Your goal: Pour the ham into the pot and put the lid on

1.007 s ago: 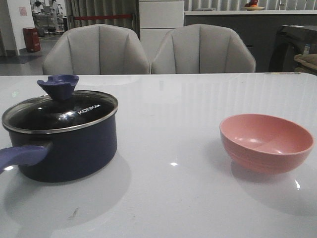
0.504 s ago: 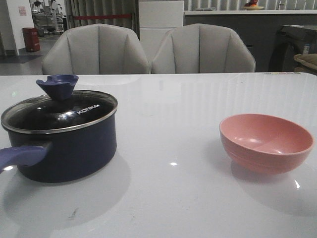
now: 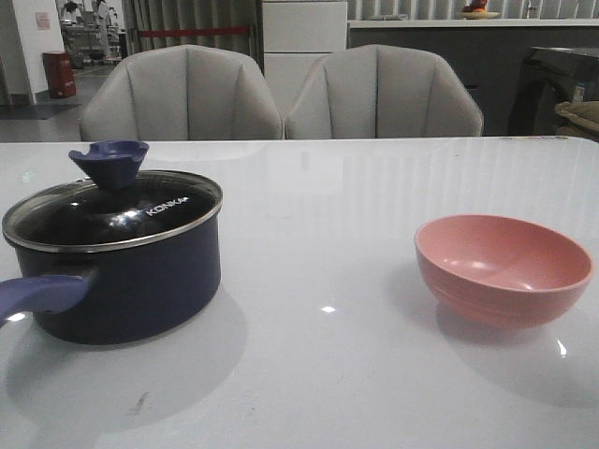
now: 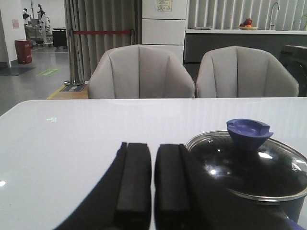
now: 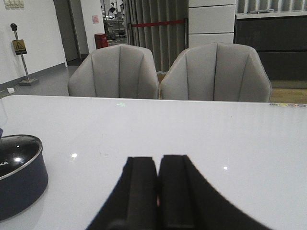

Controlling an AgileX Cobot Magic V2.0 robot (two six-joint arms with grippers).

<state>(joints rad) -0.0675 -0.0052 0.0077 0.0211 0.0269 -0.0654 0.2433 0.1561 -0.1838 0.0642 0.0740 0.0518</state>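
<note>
The dark navy pot (image 3: 140,290) stands at the left of the white table, its blue-purple handle (image 3: 42,293) pointing to the left edge. The glass lid (image 3: 112,210) with the blue knob (image 3: 109,161) and "KONKA" lettering sits on the pot. No ham shows in any view. In the left wrist view my left gripper (image 4: 152,146) is shut and empty, low over the table just beside the lid (image 4: 249,167). My right gripper (image 5: 158,158) is shut and empty in front of the pink bowl, with the pot (image 5: 19,177) well off to its side. Neither gripper shows in the front view.
A salmon-pink bowl (image 3: 501,267) stands at the right of the table, and its inside looks empty. Two grey chairs (image 3: 182,94) stand behind the table's far edge.
The pot's handle and lid have shifted very slightly. The pink bowl has not moved.
</note>
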